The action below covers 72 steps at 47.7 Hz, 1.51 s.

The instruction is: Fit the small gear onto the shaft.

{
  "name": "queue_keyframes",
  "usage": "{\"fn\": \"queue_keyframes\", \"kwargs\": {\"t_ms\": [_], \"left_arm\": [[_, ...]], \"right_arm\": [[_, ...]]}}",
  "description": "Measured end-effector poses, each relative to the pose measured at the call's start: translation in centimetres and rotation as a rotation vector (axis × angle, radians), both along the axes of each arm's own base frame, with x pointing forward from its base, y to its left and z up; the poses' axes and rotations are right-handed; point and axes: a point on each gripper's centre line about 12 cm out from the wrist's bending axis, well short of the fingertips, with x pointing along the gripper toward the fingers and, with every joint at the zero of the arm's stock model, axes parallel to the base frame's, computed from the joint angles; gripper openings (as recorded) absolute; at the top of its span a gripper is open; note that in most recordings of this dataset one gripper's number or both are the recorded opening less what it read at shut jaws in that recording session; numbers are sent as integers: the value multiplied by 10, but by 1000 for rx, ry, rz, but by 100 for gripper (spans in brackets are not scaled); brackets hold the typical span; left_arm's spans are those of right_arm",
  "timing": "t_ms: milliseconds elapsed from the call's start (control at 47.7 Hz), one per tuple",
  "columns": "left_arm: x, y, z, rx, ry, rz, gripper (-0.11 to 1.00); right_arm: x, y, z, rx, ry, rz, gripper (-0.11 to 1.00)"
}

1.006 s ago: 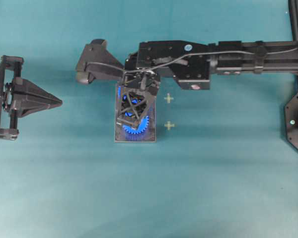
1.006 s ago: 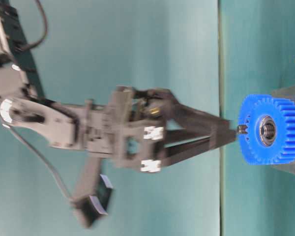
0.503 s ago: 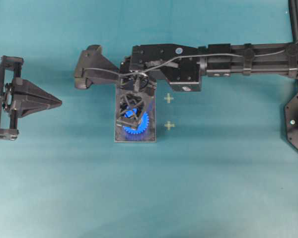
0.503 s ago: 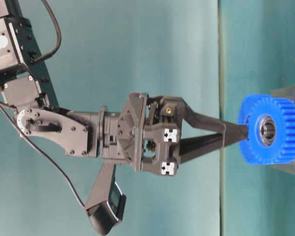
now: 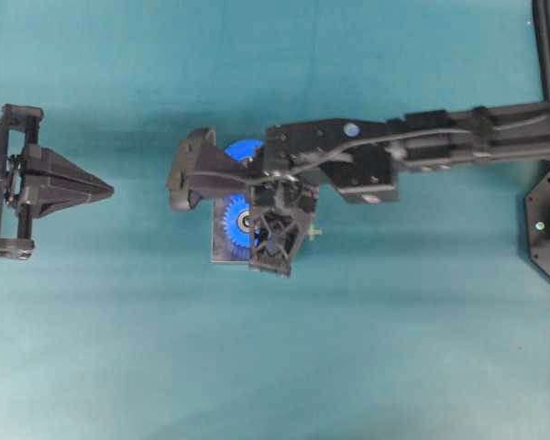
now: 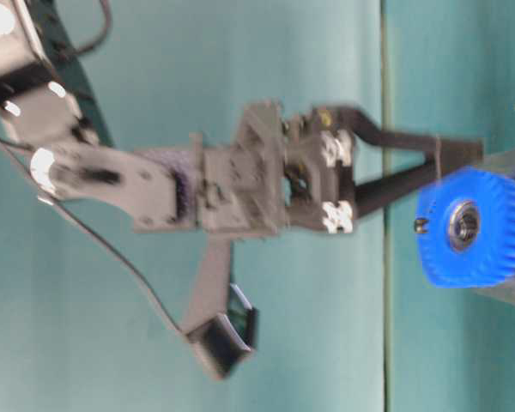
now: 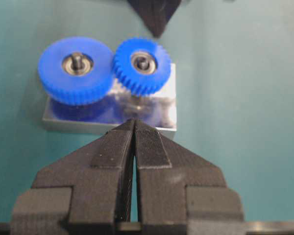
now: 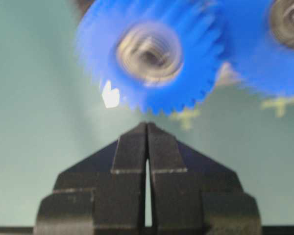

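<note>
On the grey rectangular metal plate, the small bright blue toothed gear apparently sits seated on its silver peg; both the right gripper and the left gripper are closed, empty.

You are looking at a teal table surface, plain and matte across the overhead view. Directly on it sits a grey rectangular metal plate, lying flat near the middle of the table; from overhead most of it is hidden under the arm, and only its lower left edge shows. Two small pale cross marks are on the surface just beside the plate; you can see one from overhead and both, blurred, in the right wrist view.
</note>
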Motion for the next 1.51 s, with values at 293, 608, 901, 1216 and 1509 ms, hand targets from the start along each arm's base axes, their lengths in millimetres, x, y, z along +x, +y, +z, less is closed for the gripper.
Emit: {"fn": "queue_keyframes", "kwargs": {"t_ms": [293,608,901,1216,1509], "left_arm": [[0,0,0,0,0,0,0],[-1,0,-1,0,2,0,0],[-1,0,0,1,-2,-1,0],[-1,0,-1,0,2,0,0],[-1,0,-1,0,0,0,0]], "right_arm": [[26,-27,19,-33,-87,-51,0],[42,-27,-8,-29,-49,-16,0],[29,-28,-10,-28,-26,-19,0],[8,-26,-16,-21,12,-70,0],[18,-29,13,-38,-73,-98,0]]}}
